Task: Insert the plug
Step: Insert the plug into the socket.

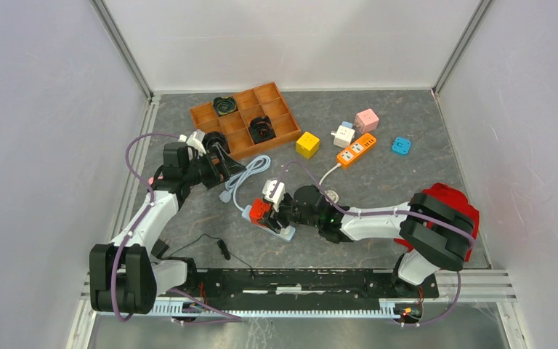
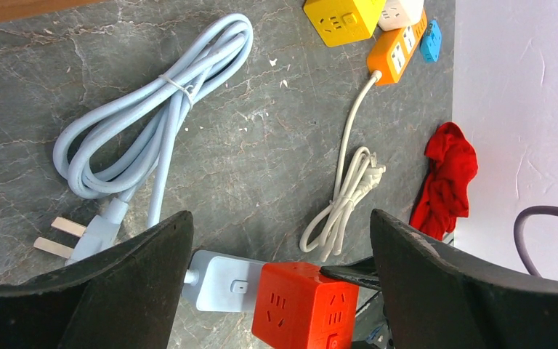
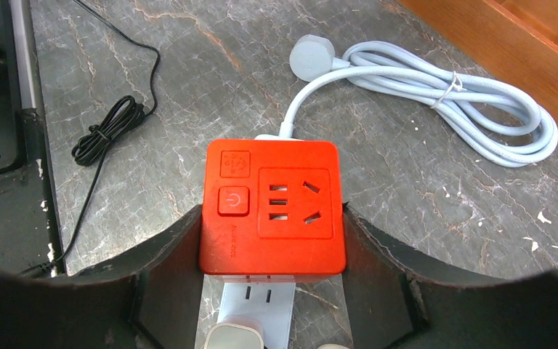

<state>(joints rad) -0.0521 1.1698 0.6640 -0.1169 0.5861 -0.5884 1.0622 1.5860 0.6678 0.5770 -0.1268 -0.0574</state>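
Observation:
A red cube plug (image 3: 272, 207) sits over one end of a light blue power strip (image 3: 261, 309). My right gripper (image 3: 272, 218) is shut on the cube, one finger on each side. In the top view the cube (image 1: 259, 210) and strip (image 1: 282, 233) lie at the table's middle, with my right gripper (image 1: 276, 211) on them. My left gripper (image 1: 225, 166) is open and empty, to the upper left of them, over the strip's coiled blue cable (image 1: 251, 173). The left wrist view shows the cube (image 2: 301, 305) and strip (image 2: 221, 280) below its open gripper (image 2: 280, 218).
A wooden tray (image 1: 207, 116) stands at the back. A yellow cube (image 1: 307, 144), an orange strip (image 1: 356, 150), white, pink and blue adapters lie at the back right. A white cable (image 2: 345, 196), a red cloth (image 1: 454, 200) and a black cable (image 1: 221, 247) lie nearby.

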